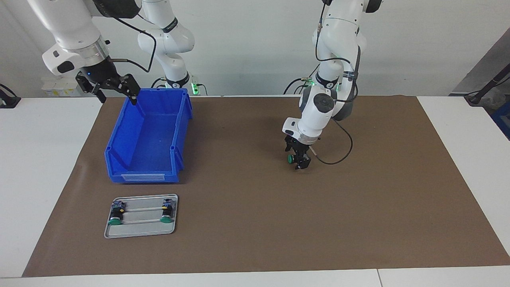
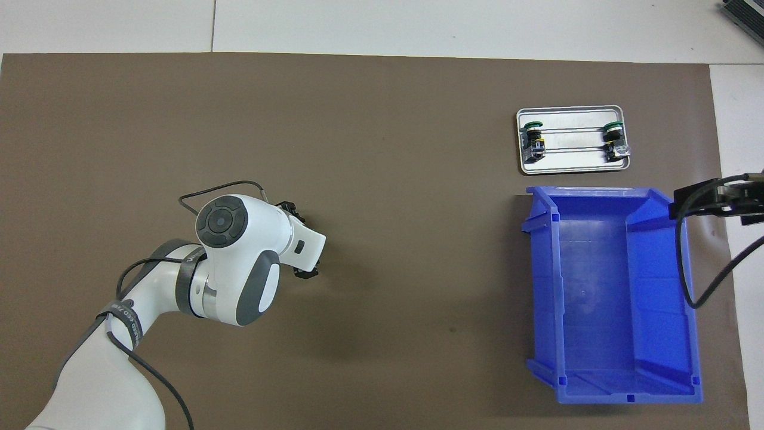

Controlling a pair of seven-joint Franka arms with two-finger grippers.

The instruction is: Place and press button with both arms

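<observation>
In the facing view, the button [image 1: 291, 158] was seen between the open fingers of the left tool [image 1: 299, 160] low over the worktop [image 1: 247, 191]; it was judged light, stiff and slippery, while the right tool [image 1: 115, 89], spread, waited over the bin [image 1: 148, 137].

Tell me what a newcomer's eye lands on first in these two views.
First, the bright blue bin at the right arm's end of the table, with the right gripper raised by its rim. Next, the left gripper low over the brown mat, a green-capped button between its fingers. Then the metal tray, farther from the robots than the bin, holding two more buttons.
</observation>
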